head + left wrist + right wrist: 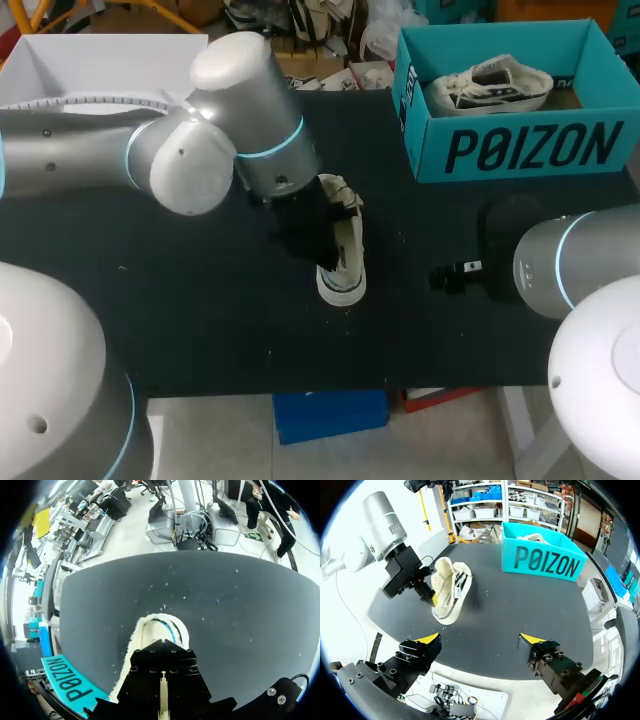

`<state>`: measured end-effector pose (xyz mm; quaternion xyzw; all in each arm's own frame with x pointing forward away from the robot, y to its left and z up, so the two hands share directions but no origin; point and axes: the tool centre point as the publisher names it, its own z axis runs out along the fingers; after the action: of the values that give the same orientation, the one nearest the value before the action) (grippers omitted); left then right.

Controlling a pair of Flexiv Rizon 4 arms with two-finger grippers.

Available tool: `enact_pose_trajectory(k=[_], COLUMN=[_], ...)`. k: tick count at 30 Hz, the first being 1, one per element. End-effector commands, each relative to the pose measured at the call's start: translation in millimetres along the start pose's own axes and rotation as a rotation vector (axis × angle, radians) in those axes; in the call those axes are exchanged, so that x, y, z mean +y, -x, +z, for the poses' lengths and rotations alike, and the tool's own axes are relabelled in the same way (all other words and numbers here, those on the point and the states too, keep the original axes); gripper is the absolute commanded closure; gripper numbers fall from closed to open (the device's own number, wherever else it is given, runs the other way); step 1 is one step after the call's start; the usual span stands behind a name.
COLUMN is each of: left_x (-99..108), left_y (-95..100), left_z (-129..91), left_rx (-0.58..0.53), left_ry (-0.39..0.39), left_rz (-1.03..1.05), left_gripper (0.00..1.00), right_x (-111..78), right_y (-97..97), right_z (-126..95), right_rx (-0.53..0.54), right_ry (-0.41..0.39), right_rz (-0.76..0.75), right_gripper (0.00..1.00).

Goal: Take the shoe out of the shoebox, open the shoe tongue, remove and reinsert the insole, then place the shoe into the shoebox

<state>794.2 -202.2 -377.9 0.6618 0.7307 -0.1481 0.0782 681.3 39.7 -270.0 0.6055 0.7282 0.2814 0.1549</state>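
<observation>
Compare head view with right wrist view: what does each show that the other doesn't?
Head only: the right arm itself, held over the table.
Right wrist only: the right pincer with its yellow tips wide apart, and a yellow tip of the left pincer at the shoe's opening.
Both: the shoe on the table, gripped by the left pincer, and the shoebox with a second shoe inside.
</observation>
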Motion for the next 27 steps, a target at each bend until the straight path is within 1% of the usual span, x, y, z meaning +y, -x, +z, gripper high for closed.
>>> enact_pose_trajectory(k=[1, 8, 13, 16, 18, 20, 22, 24, 25, 26, 27], left_x=[8, 14, 17, 18, 17, 14, 10, 8, 7, 7, 7], left_y=[4.4, 0.9, 0.2, 0.8, 2.1, 2.6, 3.0, 1.4, 1.2, 1.0, 0.4], left_z=[8, 25, 39, 42, 35, 25, 13, 3, -2, -8, -13], left_rx=[0.087, 0.15, 0.161, 0.161, 0.143, 0.098, 0.001, -0.025, -0.084, -0.114, -0.132], left_ry=[-0.009, -0.007, -0.018, -0.023, -0.019, -0.039, -0.137, -0.148, -0.209, -0.229, -0.226], left_rz=[-0.009, -0.021, -0.023, -0.025, -0.023, -0.023, -0.031, -0.028, -0.038, -0.042, -0.042], left_gripper=[1.0, 1.0, 1.0, 1.0, 1.0, 1.0, 1.0, 1.0, 1.0, 1.0, 1.0], right_x=[-1.3, -1.3, -1.3, -1.3, -1.3, -1.3, -1.3, -1.3, -1.3, -1.3, -1.3], right_y=[-1.5, -1.5, -1.5, -1.5, -1.5, -1.5, -1.5, -1.5, -1.5, -1.5, -1.5], right_z=[2, 2, 2, 2, 2, 2, 2, 2, 2, 2, 2], right_rx=[-0.002, -0.002, -0.002, -0.002, -0.002, -0.002, -0.002, -0.002, -0.002, -0.002, -0.002], right_ry=[0.005, 0.005, 0.005, 0.005, 0.005, 0.005, 0.005, 0.005, 0.005, 0.005, 0.005], right_rz=[0.001, 0.001, 0.001, 0.001, 0.001, 0.001, 0.001, 0.001, 0.001, 0.001, 0.001], right_gripper=[0.0, 0.0, 0.0, 0.0, 0.0, 0.0, 0.0, 0.0, 0.0, 0.0, 0.0])
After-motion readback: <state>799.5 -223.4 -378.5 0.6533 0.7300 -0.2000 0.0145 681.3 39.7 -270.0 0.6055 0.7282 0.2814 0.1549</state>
